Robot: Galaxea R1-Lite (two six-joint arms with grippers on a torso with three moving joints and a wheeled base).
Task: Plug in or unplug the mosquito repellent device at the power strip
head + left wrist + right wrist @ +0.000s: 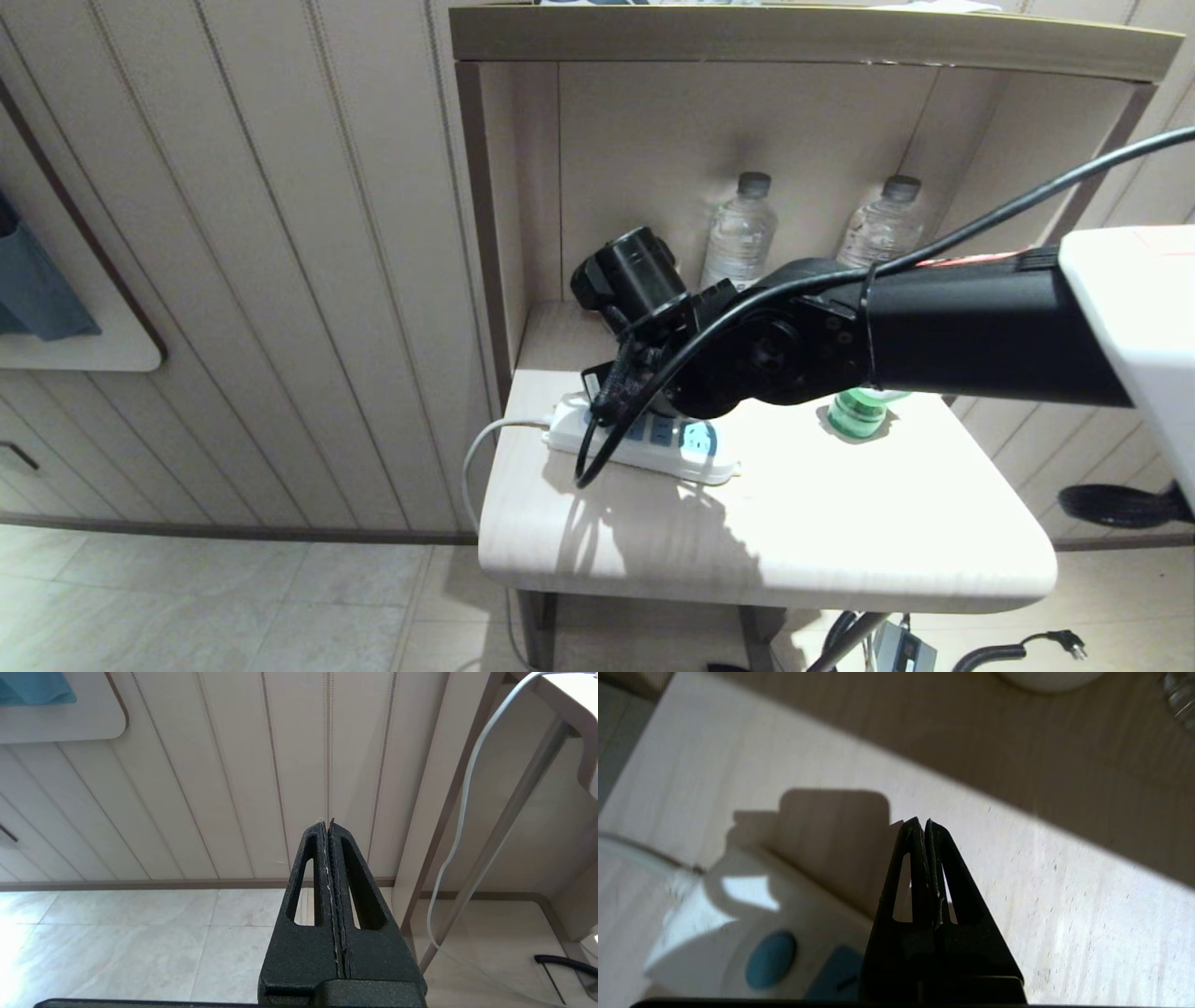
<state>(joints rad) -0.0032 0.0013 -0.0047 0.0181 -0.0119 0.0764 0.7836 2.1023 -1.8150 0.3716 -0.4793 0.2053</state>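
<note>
On the pale table (653,551) the power strip (644,439) lay near the back left side, with its white cord (485,443) hanging off the edge. Off to its right, well apart from it, stood the mosquito repellent device (854,415), not plugged in. Only its green bottle showed, because the black arm hid the top part.

Right above the power strip's button end hung the right gripper (923,823). Its two fingers were pressed together and held nothing. Down by the floor and the wall, the left gripper (327,823) was parked, also pinched tight and empty.

The little device looked light and hard, made of smooth plastic. It could slip or tip over if bumped. The best place to grab it was probably the rounded head, squeezed from both sides, not the thin bottle. The fingers would have to spread apart first. Pushing the pins in would need a straight, firm press, or the light strip could slide.
</note>
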